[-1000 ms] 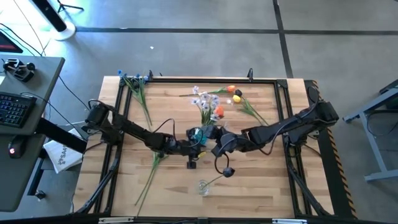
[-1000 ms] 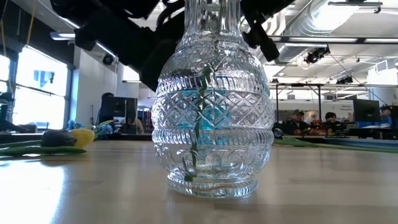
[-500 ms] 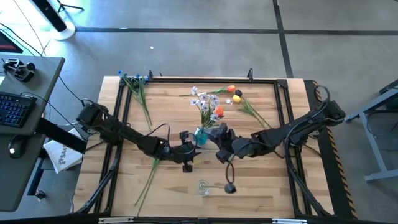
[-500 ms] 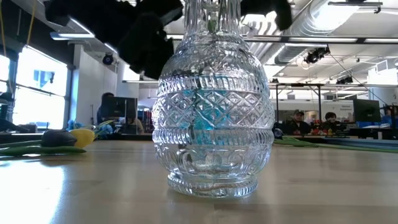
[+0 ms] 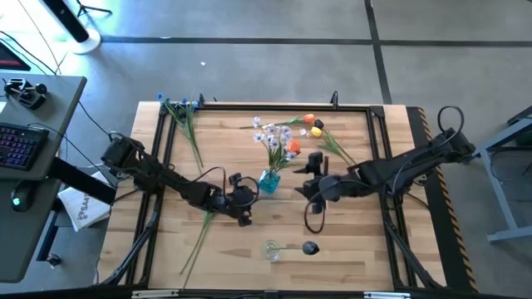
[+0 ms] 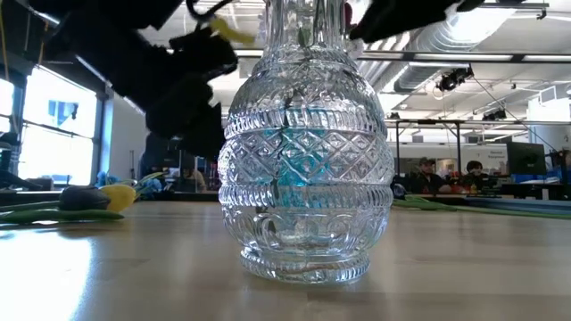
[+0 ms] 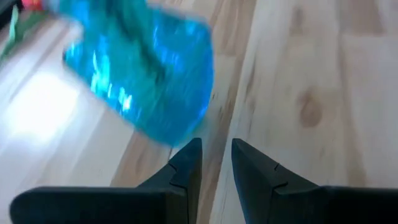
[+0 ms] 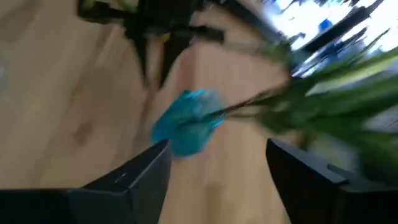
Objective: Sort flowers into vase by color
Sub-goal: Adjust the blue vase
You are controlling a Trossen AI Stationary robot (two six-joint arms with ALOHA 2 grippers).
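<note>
A small blue vase [image 5: 268, 182] stands mid-table with white and pale-blue sprays [image 5: 271, 133] and an orange tulip [image 5: 292, 149] rising from it. A clear cut-glass vase [image 5: 272, 250] stands near the front edge. A dark bud [image 5: 310, 247] leans out to the vase's right on a thin stem. My left gripper [image 5: 249, 196] is just left of the blue vase [image 7: 149, 68], its fingers a narrow gap apart with nothing between them. My right gripper [image 5: 304, 178] is right of the blue vase [image 8: 186, 127], wide open and holding nothing.
Blue sprays [image 5: 183, 110] lie at the far left corner. An orange and a yellow tulip [image 5: 313, 126] lie with a dark bud at the far middle. A long green stem [image 5: 198, 235] lies under my left arm. Black rails [image 5: 378, 141] frame the table.
My left gripper has drawn back from the blue vase toward the table's left edge. My right gripper has risen, rolled and pulled back toward the right edge. The dark bud has dropped toward the near edge, and its stem still runs from the clear vase.
</note>
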